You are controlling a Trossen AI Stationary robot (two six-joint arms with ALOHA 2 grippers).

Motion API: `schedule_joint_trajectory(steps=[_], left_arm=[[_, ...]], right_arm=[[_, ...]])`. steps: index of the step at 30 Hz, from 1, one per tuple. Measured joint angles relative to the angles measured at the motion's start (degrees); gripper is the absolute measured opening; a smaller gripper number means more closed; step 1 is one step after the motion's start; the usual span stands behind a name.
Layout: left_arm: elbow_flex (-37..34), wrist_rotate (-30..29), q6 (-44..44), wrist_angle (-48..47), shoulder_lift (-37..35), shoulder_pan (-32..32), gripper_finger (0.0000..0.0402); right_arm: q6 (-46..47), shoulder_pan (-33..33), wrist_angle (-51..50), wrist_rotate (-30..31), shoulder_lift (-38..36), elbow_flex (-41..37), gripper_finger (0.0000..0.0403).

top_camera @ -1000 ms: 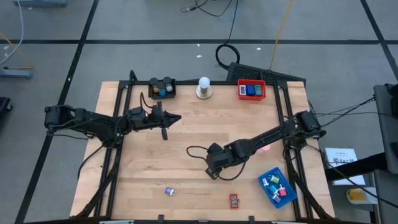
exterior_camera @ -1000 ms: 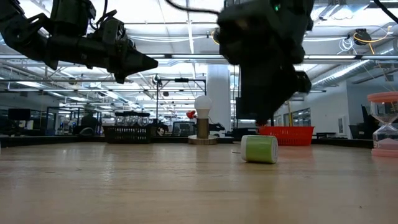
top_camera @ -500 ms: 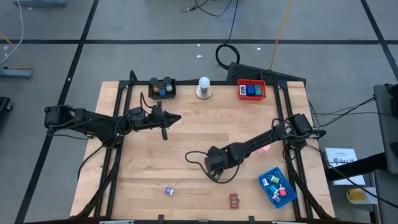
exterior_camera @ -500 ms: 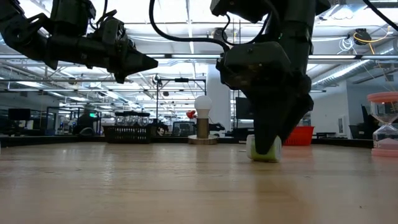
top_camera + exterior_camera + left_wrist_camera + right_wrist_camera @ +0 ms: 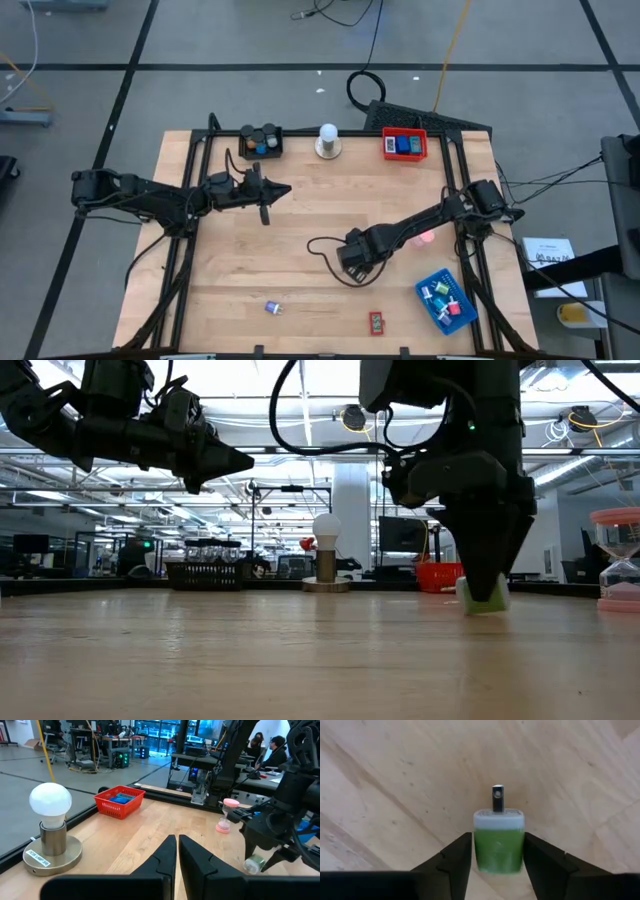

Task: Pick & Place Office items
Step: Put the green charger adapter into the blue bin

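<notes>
**Gripping the green plug: right claw down at mid-table**

Pinching a small green-and-white plug adapter from both sides, the right gripper has its two dark fingers pressed against the green body, with the single metal prong sticking out forward between them. In the low view the same piece sits at the wooden tabletop under the fingertips; whether it rests on the wood or is just lifted clear I cannot tell.

Seen from above, the right gripper works a little right of the table's middle, with bare boards open on every side of it. Nearer the front edge lie a small blue-purple plug and a little red item, well apart from each other. A blue tray holding plugs sits at the front right corner, and a pink sand timer stands just beside the right arm.

Farther back, the left gripper hangs above the left half with its fingers closed on nothing. Along the far edge stand a black tray, a white bulb on a round base and a red tray.

Compared with a second ago, the plug has shifted to the right in the low view, and the right gripper has closed around it; the left arm has not moved.
</notes>
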Motion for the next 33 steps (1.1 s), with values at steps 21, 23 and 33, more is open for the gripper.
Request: schedule_joint_trajectory(steps=[21,23,33], left_arm=[[0.0,0.0,0.0,0.0,0.02,0.0,0.0024],[0.0,0.0,0.0,0.0,0.02,0.02,0.0024],[0.0,0.0,0.0,0.0,0.02,0.0,0.0024]], right_arm=[[6.0,0.42,2.81,6.0,-4.55,-7.15,0.0247],[5.99,0.33,4.53,5.88,-4.41,-8.88,0.0239],[7.54,0.31,9.13,5.71,-4.8,-10.72,0.0177]])
